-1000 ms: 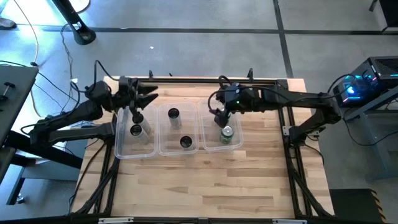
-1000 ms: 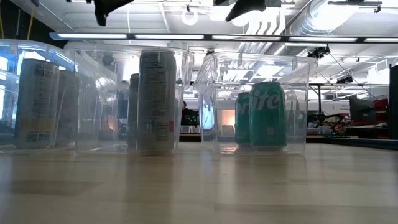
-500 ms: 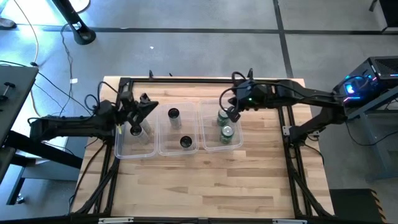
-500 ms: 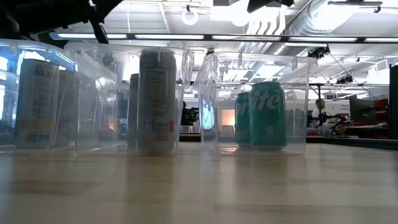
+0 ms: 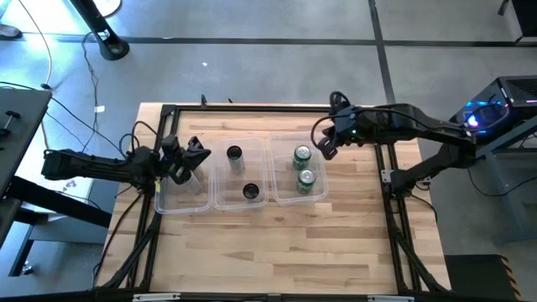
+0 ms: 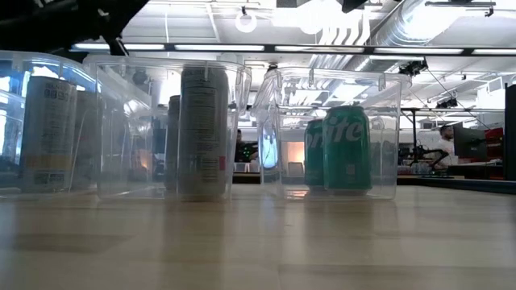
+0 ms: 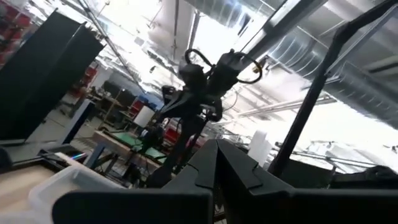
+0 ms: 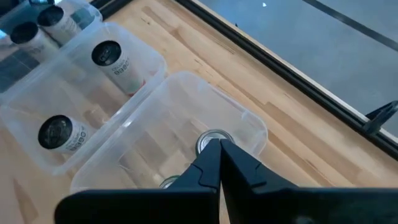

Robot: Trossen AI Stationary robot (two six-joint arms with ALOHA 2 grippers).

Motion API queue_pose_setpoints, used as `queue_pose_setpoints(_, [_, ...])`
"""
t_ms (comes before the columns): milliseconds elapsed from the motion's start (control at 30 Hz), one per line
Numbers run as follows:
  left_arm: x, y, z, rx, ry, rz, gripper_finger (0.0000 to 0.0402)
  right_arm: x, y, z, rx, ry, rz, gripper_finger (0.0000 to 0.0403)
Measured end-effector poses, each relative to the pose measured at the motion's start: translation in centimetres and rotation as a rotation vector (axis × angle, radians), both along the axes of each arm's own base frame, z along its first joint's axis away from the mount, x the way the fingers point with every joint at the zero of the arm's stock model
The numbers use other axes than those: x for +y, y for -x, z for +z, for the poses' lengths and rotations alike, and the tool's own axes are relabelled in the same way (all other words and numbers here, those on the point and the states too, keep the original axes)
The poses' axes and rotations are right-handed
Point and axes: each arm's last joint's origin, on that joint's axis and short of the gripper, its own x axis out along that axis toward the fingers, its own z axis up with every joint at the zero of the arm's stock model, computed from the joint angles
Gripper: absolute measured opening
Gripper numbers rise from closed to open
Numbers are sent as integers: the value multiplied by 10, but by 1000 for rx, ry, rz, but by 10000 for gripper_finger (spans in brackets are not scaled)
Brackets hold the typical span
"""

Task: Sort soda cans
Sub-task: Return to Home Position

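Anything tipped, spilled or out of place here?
Nothing stands out. Green cans stand upright in the right tub, black-topped pale cans in the middle tub, pale cans in the left tub. Left gripper hangs over the left tub, right gripper beside the right tub.

The green can (image 6: 347, 153) appears to carry the word "Sprite"; nothing else is legible.
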Motion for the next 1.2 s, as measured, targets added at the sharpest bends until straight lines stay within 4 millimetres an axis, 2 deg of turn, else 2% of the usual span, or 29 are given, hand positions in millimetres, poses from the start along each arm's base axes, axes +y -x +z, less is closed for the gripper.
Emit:
queue_pose_setpoints(100, [-2, 3, -8, 9, 6, 15, 0, 0, 8, 4, -17, -4, -20, 0])
queue_pose_setpoints(300, [-2, 1, -26, 137, -21, 40, 0, 1, 22, 10, -64, -47, -75, 0])
queue_pose_setpoints(633, [-3, -3, -37, 257, -97, -3, 0, 26, 40, 16, -133, -134, -54, 0])
queue_pose_setpoints(733, [-3, -2, -37, 255, -127, 9, 0, 31, 48, 3, -112, -165, -71, 0])
queue_pose_setpoints(867, [-3, -3, -37, 266, -214, 40, 0, 37, 66, -25, -120, -219, -100, 0])
queue_pose_setpoints(1033, [-3, -3, -37, 275, -254, 54, 0, 39, 78, -69, -311, -246, -33, 0])
queue_pose_setpoints(1200, [-3, -3, -39, 292, -238, 46, 0, 33, 82, -117, -514, -159, 79, 0])
